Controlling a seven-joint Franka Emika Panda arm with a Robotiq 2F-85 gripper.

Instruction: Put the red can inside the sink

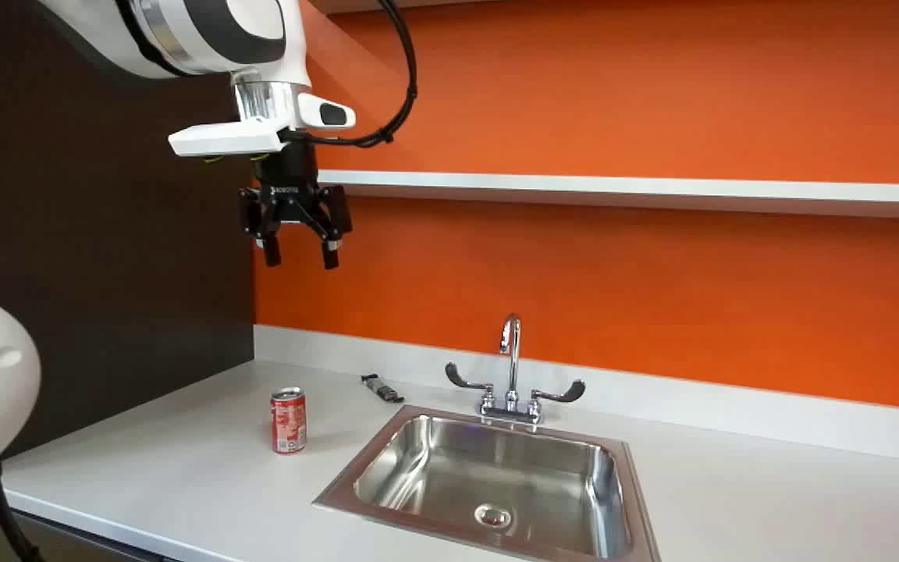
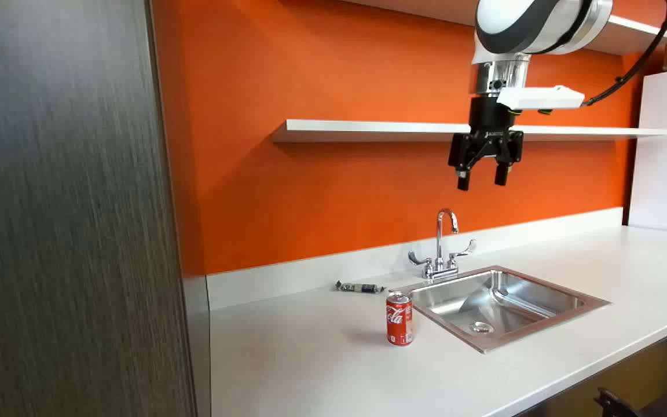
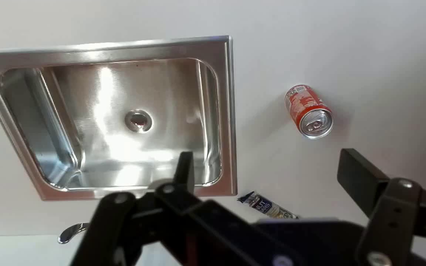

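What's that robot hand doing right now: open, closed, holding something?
The hand: open, holding nothing; the red can stands on the counter.

Bright glare streaks the sink, and the red can casts soft shadows.

Counter, white, flat-topped, running left to right. Into it is set one sink, rectangular, stainless steel, with flat rim and round drain; at the far rim is mounted one faucet, chrome, two-handled. To the left of the sink, in both exterior views, is stood one red can, upright, silvery-topped, apart from the rim. Just beside the sink's far left corner is laid one wrapped bar, its wrapper printed "NUT", placed farther back than the can
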